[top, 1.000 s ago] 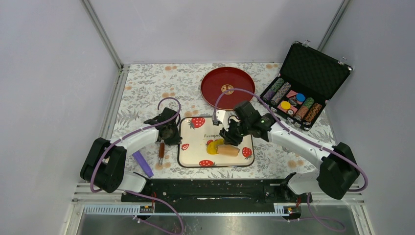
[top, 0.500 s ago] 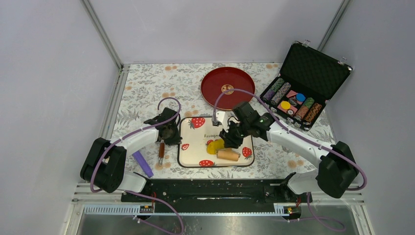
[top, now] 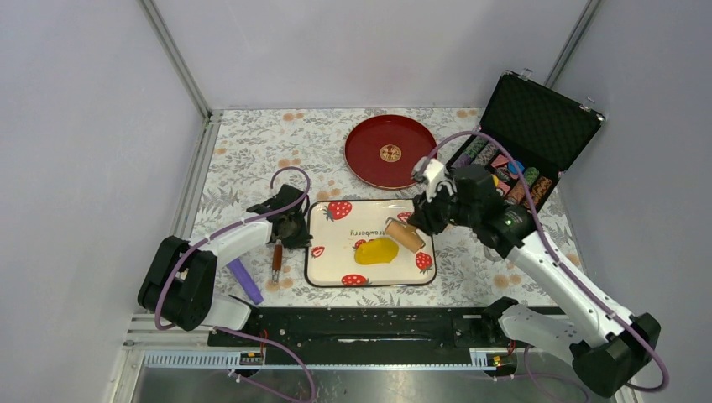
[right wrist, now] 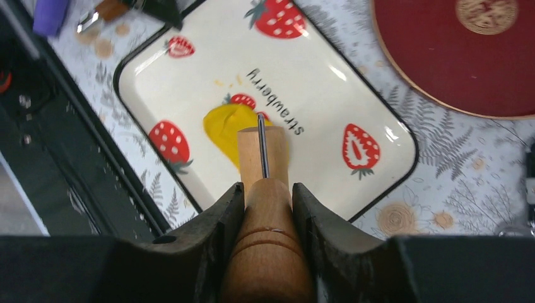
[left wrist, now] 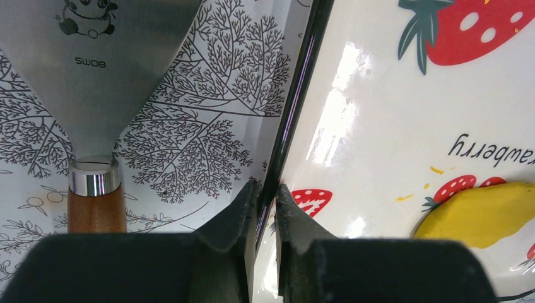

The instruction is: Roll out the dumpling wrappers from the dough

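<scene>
So the dough point(top: 377, 250) is sitting as one flattened yellow patch with uneven edges on the strawberry tray point(top: 336, 248), a bit right of the tray's middle, on the near side of the "strawberry" lettering. I'm not seeing any small round pieces cut out of it.

The right jaws are clamping the handle of a wooden rolling pin point(top: 405, 235) — in the right wrist view the handle is sitting snug between both fingers point(right wrist: 214, 240). The pin is hanging over the right part of the tray, beside the dough's far-right edge. It's not touching the dough.

The left jaws are pinching the tray's left rim, nearly closed on that thin black edge, with one fingertip point(left wrist: 247, 211) on each side of it.

A metal scraper point(top: 276, 256) with a wooden handle is lying on the bench point(top: 252, 151) just left of the tray, and a purple piece point(top: 245, 280) is lying a bit further left. A red plate point(top: 390, 151) is sitting beyond the tray — an open chip case point(top: 520, 159) is standing at the far right.
</scene>
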### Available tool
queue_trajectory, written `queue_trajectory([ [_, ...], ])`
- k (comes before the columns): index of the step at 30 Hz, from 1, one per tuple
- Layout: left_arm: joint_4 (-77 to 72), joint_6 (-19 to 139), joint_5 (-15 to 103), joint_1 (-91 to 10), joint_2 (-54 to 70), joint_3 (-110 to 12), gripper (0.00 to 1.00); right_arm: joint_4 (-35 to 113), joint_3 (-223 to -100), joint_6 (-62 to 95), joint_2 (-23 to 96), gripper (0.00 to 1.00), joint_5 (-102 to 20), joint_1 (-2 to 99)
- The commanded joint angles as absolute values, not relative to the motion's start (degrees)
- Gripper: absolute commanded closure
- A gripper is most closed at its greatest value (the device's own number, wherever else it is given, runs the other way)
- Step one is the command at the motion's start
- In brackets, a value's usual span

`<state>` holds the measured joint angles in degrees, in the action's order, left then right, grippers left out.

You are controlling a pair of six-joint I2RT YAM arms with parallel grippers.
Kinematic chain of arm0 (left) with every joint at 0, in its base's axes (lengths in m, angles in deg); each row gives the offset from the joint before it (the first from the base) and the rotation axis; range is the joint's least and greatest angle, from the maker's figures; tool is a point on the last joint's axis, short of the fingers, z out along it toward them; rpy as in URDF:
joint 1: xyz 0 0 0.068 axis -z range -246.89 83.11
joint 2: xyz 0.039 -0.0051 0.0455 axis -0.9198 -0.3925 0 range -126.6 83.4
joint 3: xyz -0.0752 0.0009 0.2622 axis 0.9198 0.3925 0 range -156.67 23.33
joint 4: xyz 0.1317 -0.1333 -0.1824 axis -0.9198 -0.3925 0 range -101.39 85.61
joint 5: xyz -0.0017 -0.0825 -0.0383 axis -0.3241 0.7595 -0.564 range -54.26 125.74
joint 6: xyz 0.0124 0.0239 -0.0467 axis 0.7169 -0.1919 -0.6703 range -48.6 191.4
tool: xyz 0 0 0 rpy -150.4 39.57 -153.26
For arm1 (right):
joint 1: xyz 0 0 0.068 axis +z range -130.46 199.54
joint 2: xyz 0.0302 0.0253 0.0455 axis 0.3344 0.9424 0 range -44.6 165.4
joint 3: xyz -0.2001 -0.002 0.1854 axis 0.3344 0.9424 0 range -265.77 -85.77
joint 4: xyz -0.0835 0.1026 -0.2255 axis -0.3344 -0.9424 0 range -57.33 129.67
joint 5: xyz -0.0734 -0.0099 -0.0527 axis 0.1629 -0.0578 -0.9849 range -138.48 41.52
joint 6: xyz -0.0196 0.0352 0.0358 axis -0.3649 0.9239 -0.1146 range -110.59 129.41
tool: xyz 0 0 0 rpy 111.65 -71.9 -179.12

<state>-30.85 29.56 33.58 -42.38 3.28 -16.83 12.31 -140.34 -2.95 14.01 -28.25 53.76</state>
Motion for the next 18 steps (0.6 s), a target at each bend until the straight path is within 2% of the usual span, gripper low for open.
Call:
queue_trajectory([
  [1, -36.9, 30.6, 25.2, -42.9, 0.9, -15.5, 1.00, 17.4, -141.3, 8.2, 10.9, 1.00, -31.7, 49.1],
  [4, -36.9, 30.6, 25.2, -42.9, 0.9, -15.5, 1.00, 16.6, -141.8, 19.0, 10.6, 1.00, -32.8, 42.8],
  [8, -36.9, 30.6, 25.2, -42.9, 1.0, -15.6, 1.00, 16.5, -140.7, 25.2, 11.4, 1.00, -27.2, 33.7],
  [14, -36.9, 30.5, 25.2, -42.9, 0.9, -15.5, 1.00, 12.4, -140.9, 26.5, 15.8, 1.00, -26.1, 21.1],
  [18, -36.9, 30.5, 25.2, -42.9, 1.0, -15.5, 1.00, 12.7, -140.6, 25.6, 20.7, 1.00, -25.1, 18.1],
])
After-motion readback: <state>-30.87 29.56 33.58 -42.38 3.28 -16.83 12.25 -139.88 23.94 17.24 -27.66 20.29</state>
